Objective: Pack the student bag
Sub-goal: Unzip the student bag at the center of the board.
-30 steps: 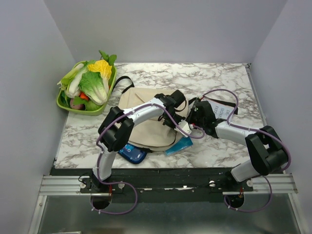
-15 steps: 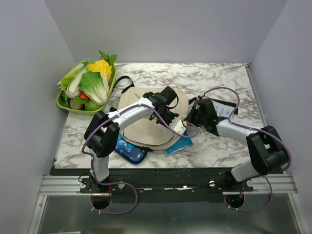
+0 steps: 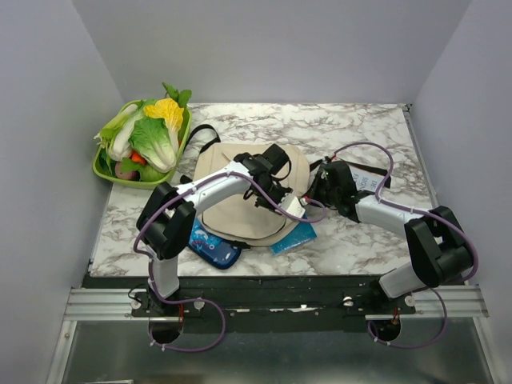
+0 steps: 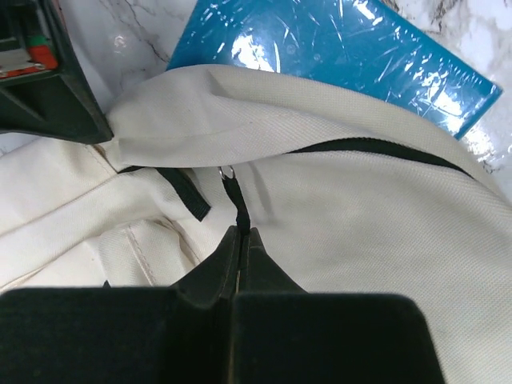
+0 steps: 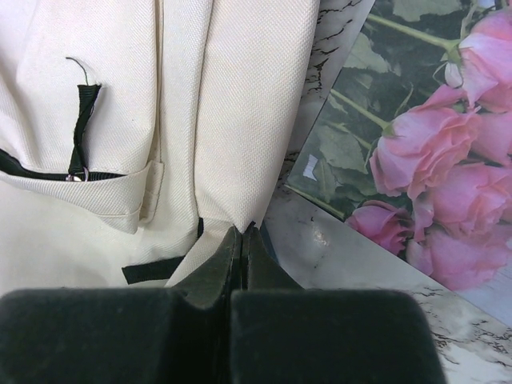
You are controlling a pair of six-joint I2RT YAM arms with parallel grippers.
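Left fingers [image 4: 210,274] are pinching the black zipper pull [image 4: 234,200] of the soft beige cloth student bag [image 4: 360,232] while right fingers [image 5: 210,274], apparently clamped on its cloth, are bracing it.

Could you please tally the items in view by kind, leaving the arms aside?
Beige backpack: 1
Dark-blue pencil case: 1
Flat items (teal packet, rose-print card): 2
Green tray of vegetables: 1
Total: 5
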